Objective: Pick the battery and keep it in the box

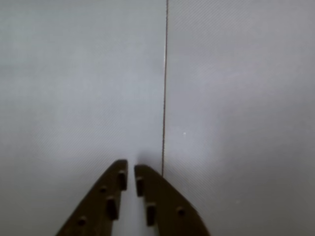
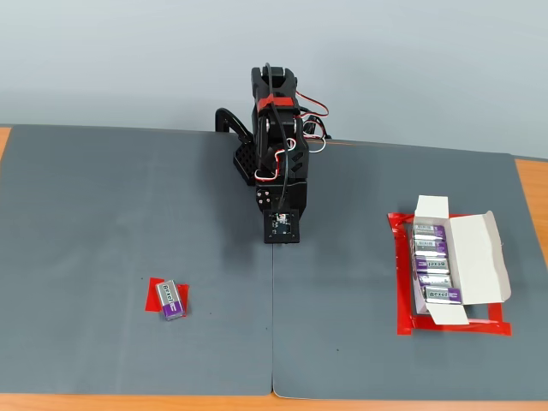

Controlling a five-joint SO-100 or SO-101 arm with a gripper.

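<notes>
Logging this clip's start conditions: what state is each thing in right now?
gripper: shut, empty, over bare mat
battery: loose, lying on the red tape patch, left in the fixed view
box: flaps open, inside the red tape frame, right in the fixed view
batteries in box: about five in a row, apparently filling it

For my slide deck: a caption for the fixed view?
End effector poised over gray mat; one battery on red patch, box holding about five.
</notes>
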